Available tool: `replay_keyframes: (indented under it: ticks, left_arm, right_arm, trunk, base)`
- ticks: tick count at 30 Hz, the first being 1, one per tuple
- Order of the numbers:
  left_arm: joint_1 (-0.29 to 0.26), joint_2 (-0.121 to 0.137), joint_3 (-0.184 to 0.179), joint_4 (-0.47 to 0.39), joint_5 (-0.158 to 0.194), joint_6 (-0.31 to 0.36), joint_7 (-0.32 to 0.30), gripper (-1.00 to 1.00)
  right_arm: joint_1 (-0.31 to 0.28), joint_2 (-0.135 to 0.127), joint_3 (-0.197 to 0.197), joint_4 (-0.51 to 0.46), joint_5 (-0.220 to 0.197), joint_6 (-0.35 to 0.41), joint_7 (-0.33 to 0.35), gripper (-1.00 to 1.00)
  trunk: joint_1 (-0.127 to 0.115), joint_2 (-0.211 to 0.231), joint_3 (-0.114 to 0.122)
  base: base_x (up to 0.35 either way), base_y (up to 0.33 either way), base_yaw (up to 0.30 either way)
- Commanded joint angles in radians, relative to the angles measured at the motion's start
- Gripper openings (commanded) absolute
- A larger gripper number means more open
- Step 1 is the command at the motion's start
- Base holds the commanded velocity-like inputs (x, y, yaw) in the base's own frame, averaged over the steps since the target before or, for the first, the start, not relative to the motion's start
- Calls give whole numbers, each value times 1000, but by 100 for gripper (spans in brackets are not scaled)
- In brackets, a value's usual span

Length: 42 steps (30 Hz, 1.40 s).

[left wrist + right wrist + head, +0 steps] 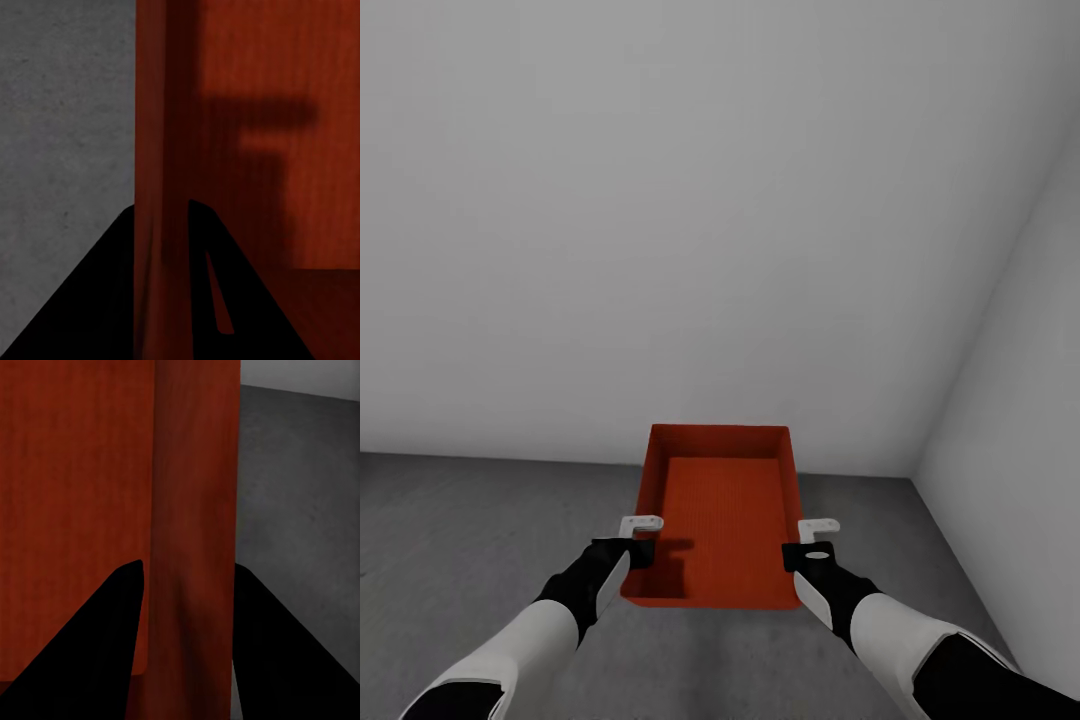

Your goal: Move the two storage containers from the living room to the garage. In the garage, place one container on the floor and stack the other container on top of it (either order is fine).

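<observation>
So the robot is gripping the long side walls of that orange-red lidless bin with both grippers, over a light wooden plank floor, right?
Not quite: the floor is dull grey mottled concrete, not wooden planks, as the head view shows. The rest holds: the left gripper and right gripper each clamp a side wall of the orange-red lidless bin.

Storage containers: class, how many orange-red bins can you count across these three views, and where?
1. A single storage container is held between the left gripper and right gripper, each clamped on a side wall, above the grey floor. No other is nested inside.
</observation>
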Motion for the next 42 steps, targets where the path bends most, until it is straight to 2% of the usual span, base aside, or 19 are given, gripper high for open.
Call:
replay_keyframes:
  ticks: [1,42]
  left_arm:
    - [0,-7,-3,2,17,5,8,-100]
    - [0,-7,-3,1,17,5,7,-100]
  right_arm:
    - [-2,1,-20,-4,31,-1,-16,-100]
    - [-2,5,-22,-4,28,-15,-33,-100]
  trunk:
    - [4,-8,-6]
    - [161,-295,-201]
  base:
    - [0,0,0]
    - [0,0,0]
